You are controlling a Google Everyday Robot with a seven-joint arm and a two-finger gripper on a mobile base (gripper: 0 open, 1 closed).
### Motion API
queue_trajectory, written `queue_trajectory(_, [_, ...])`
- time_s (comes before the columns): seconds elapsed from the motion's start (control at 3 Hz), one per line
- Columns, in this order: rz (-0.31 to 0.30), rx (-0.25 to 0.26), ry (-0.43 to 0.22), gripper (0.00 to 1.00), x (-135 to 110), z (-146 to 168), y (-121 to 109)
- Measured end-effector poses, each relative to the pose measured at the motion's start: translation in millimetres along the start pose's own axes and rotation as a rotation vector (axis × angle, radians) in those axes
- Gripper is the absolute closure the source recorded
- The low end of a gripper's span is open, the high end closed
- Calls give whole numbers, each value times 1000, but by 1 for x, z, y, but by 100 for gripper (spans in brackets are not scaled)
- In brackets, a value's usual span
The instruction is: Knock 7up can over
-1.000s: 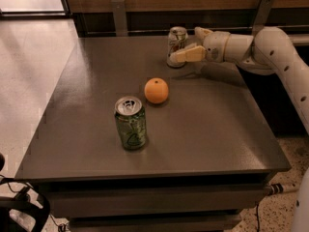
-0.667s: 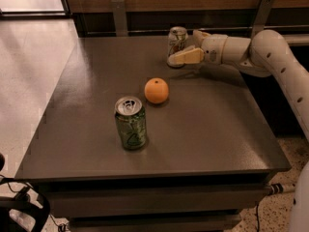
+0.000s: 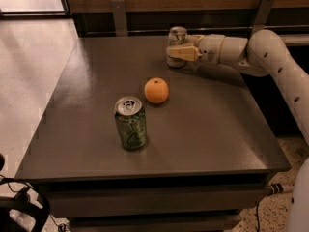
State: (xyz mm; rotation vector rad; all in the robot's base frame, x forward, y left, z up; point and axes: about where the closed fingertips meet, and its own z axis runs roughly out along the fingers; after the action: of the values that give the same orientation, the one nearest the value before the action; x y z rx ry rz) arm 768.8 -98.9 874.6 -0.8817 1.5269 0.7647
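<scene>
The 7up can [image 3: 176,36], pale silver with a silver top, stands upright near the far edge of the dark grey table [image 3: 217,129]. My gripper [image 3: 180,53] reaches in from the right on the white arm [image 3: 251,50]. It sits against the front and lower part of the can and hides that part of it.
An orange [image 3: 156,90] lies in the middle of the table. A darker all-green can [image 3: 130,123] stands upright in front of it, towards the near left. A wooden wall with metal brackets runs behind the table. Pale floor lies to the left.
My gripper has shifted slightly left, closer over the 7up can. The can still stands upright; the orange and the green can have not moved.
</scene>
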Motion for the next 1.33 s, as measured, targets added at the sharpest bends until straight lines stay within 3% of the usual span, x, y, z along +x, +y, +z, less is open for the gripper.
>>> queue_trajectory(0.67, [1,-10,0,88,0,6,3])
queue_trajectory(1.0, [2,-15,0,100,0,9,5])
queue_trajectory(1.33, [-1,2,44,100,-4,4,2])
